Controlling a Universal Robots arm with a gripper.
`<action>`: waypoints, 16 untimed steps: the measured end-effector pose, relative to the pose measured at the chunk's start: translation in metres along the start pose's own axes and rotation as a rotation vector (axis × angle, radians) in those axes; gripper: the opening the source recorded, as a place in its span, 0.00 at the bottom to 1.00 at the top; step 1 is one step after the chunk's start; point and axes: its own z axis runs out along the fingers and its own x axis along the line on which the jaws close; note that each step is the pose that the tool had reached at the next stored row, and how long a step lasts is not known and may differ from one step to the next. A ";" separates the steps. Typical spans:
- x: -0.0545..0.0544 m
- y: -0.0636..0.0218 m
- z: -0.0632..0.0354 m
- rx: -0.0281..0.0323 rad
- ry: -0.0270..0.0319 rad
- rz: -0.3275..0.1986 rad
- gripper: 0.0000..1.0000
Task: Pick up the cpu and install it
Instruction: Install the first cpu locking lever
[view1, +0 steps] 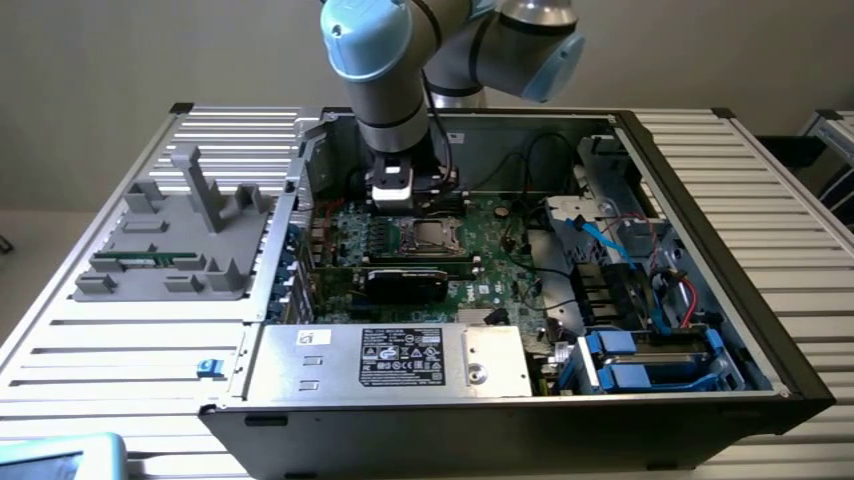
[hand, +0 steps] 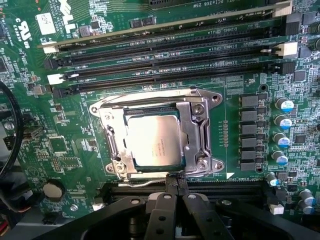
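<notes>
- Jaws pressed together with nothing between them, their black tips poised at the near edge of the socket frame (hand: 192, 135). Whether they touch the metal cannot be told.
- The cpu (hand: 152, 140) lies flat inside the socket frame just beyond the tips, silver top up, with bright steel bordering it on all four sides.
- A thin metal rod (hand: 142, 183) runs along the side of the socket frame nearest the jaws.
- Long black memory slots (hand: 165, 57) line the green motherboard (hand: 65, 150) on the far side of the socket frame from the jaws.
- Blue-topped capacitors (hand: 282, 132) stand in a row to one side of the socket frame. A coin cell (hand: 53, 190) and a looping black cable (hand: 12, 135) sit toward the other.
- In the exterior view, the arm (view1: 387, 70) reaches straight down into the open computer case (view1: 694, 230), its wrist just above the socket frame.
- A black card (view1: 407, 282) lies across the motherboard just in front of the socket frame. A labelled power supply (view1: 400, 357) fills the near wall of the case, and blue drive bays (view1: 627, 365) sit toward the exterior view's right.
- The case rests on a slatted white desk (view1: 787, 200).
- A grey holder (view1: 174, 250) stands on the desk at the exterior view's left, well apart from the socket frame, with a green stick (view1: 140, 258) lying in it.
</notes>
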 end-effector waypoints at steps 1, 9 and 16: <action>0.000 -0.0009 -0.0033 0.0001 -0.0002 0.000 0.11; -0.017 -0.0014 -0.0138 0.0021 0.0034 -0.001 0.11; -0.022 -0.0002 -0.0122 0.0136 0.0207 -0.004 0.11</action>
